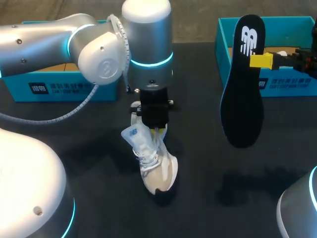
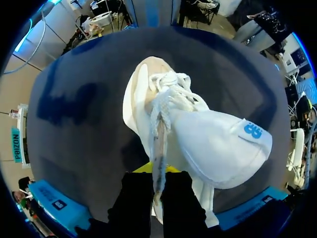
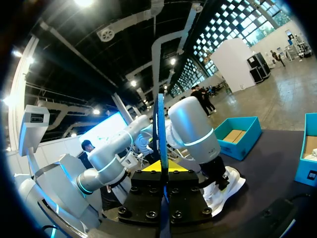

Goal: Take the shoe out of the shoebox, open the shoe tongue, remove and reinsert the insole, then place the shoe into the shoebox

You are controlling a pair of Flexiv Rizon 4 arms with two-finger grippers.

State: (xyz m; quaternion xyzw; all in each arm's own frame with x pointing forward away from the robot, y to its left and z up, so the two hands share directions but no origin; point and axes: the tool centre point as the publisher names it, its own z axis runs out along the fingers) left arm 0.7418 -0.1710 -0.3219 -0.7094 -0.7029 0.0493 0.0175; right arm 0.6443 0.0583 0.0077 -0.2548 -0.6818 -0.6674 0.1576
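Note:
A white and beige shoe (image 1: 161,171) stands on the dark table, toe toward the front edge, with its white tongue (image 1: 137,139) pulled up and to the left. My left gripper (image 1: 157,130) comes straight down onto the shoe's opening. In the left wrist view this gripper (image 2: 157,171) is shut on a thin strip of the shoe (image 2: 143,94) by the laces, beside the big tongue (image 2: 218,144). At the right, my right gripper (image 1: 261,60) is shut on the black insole (image 1: 242,99), which hangs upright in the air. The right wrist view shows the insole (image 3: 159,124) edge-on between that gripper's (image 3: 161,168) fingers.
A blue shoebox (image 1: 292,87) stands at the back right, behind the hanging insole. A second blue box part (image 1: 64,89) lies at the back left under my left arm. Bare dark table surrounds the shoe.

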